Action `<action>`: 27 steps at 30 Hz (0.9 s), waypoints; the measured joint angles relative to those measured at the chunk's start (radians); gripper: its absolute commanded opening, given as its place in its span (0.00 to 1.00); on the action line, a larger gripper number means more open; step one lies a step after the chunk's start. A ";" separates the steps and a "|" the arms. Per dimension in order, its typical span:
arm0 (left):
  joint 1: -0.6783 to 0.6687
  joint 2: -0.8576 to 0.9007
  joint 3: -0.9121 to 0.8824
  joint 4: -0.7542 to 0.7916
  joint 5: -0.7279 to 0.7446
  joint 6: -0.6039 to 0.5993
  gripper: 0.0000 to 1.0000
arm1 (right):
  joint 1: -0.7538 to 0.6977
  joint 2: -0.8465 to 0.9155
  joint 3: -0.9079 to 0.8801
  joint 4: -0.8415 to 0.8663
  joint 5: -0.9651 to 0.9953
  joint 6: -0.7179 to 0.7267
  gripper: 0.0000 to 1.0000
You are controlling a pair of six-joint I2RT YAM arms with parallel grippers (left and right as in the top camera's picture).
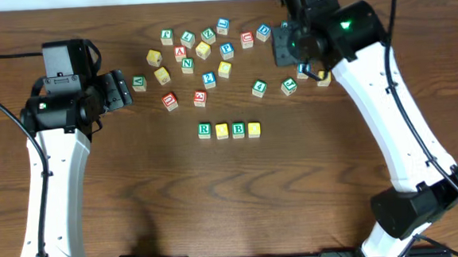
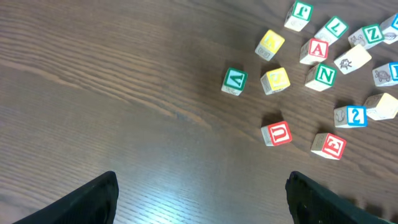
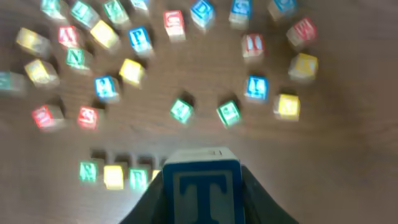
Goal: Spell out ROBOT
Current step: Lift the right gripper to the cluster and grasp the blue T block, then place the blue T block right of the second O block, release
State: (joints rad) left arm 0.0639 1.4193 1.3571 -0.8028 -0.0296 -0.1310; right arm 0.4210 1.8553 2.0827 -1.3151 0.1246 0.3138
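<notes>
Got the T cube (image 3: 201,186) clamped in the right gripper (image 3: 201,202), blue edge and letter facing the wrist cam, dark fingers (image 3: 256,208) snug against both sides. Everything behind it pretty blurry in that view. From overhead, held above the right end of the loose pile (image 1: 203,49), just past a green cube (image 1: 288,85). Lifted off the table (image 1: 138,198).

Four already lined up below the pile, mid-table: R (image 1: 204,130), yellow (image 1: 222,130), B (image 1: 239,129), second yellow (image 1: 254,129), spaced with small gaps in a straight row, well apart from the T cube.

Over on the other side, seeing the left gripper (image 1: 121,89) spread wide with nothing in it, hanging at the left edge of the pile, just beside a lone green cube (image 1: 139,83). From its wrist cam, just the two fingertips (image 2: 93,202) poking in at the bottom corners, bare wood between, then a red U cube (image 2: 277,134) and more of the pile toward the upper right.
</notes>
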 measured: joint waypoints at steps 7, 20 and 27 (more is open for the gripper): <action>0.000 0.000 0.000 -0.001 0.000 0.000 0.85 | 0.000 0.003 -0.162 -0.090 -0.004 0.113 0.20; 0.000 0.000 0.000 -0.002 0.000 0.000 0.85 | 0.029 0.018 -0.694 0.348 -0.081 0.239 0.21; 0.000 0.000 0.000 0.000 0.000 0.000 0.85 | 0.074 0.018 -0.764 0.440 -0.092 0.255 0.22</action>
State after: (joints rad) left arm 0.0639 1.4193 1.3571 -0.8028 -0.0296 -0.1310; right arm 0.4950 1.8732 1.3186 -0.8749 0.0330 0.5686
